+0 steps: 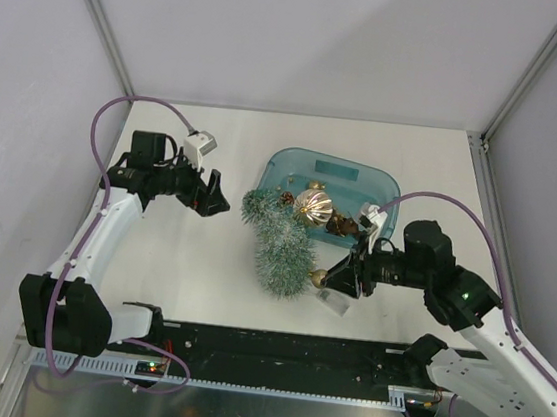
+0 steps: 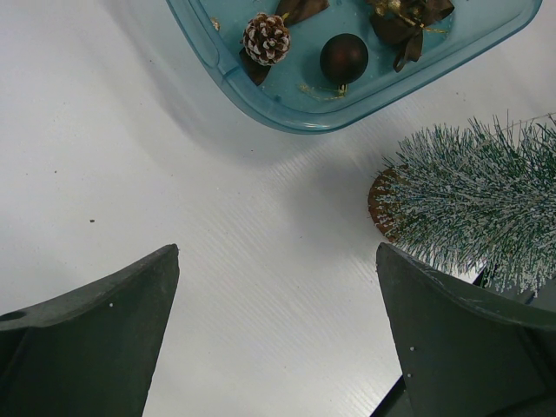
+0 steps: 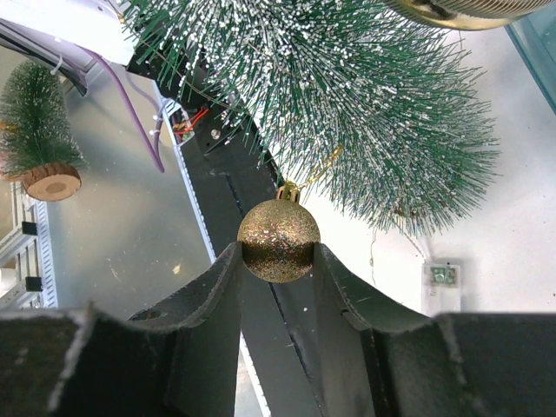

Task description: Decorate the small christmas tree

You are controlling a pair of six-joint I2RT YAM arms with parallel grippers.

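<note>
The small christmas tree (image 1: 282, 249), dark green with white frosting, stands upright on the white table just in front of the teal tub (image 1: 374, 179). My right gripper (image 1: 329, 281) is at the tree's right side, shut on a gold glitter ball (image 3: 278, 241) whose cap and cord reach into the bristles (image 3: 347, 104). My left gripper (image 1: 215, 199) hangs open and empty left of the tree. Its wrist view shows the tree (image 2: 478, 195) and its wood base (image 2: 379, 204) beyond the right finger (image 2: 452, 330).
The tub (image 2: 287, 109) holds a frosted pinecone (image 2: 266, 39), a brown ball (image 2: 343, 58) and brown bows. A large gold ornament (image 1: 313, 207) hangs on the tree. A small white box (image 3: 441, 278) lies by the tree. Another little tree (image 3: 39, 122) shows off the table.
</note>
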